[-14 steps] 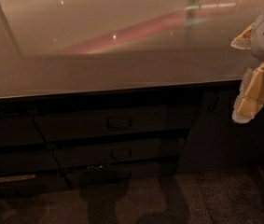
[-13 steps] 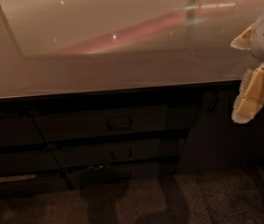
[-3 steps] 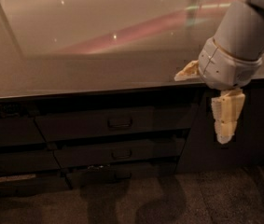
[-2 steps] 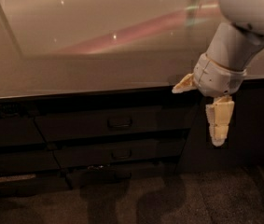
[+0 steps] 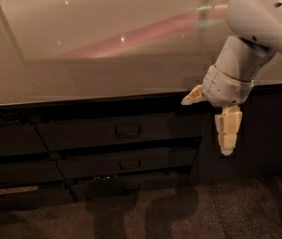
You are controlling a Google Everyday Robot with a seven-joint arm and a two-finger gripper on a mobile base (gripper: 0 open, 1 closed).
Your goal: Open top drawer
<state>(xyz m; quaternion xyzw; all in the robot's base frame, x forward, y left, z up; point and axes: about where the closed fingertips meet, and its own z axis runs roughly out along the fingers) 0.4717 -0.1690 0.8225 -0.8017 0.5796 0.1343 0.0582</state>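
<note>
1. Currently, camera view: the pale grey jointed robot arm (image 5: 260, 29) enters from the upper right and bends down over the front edge of the glossy brown countertop (image 5: 105, 78).
2. The cream two-finger gripper (image 5: 205, 127) hangs at the counter's front edge, right of centre. Its claw is spread wide: one finger (image 5: 193, 95) points left along the counter lip, the other hangs straight down (image 5: 228, 131). Nothing is between them.
3. The wide dark brown-black top drawer (image 5: 80, 133) sits directly under the counter lip, centre-left. Its small dark loop handle (image 5: 127, 131) is centred on the front.
4. The gripper is to the right of that handle, well apart from it. The downward finger hangs just beyond the drawer front's right end, before a dark side panel (image 5: 265, 133).
5. Two shallower dark drawers are stacked beneath: the middle one (image 5: 90, 167) and the lowest one (image 5: 155, 180).
6. The countertop shows a pinkish reflected streak (image 5: 145, 29). Dark speckled floor (image 5: 230, 208) lies below, with shadows cast on it.
</note>
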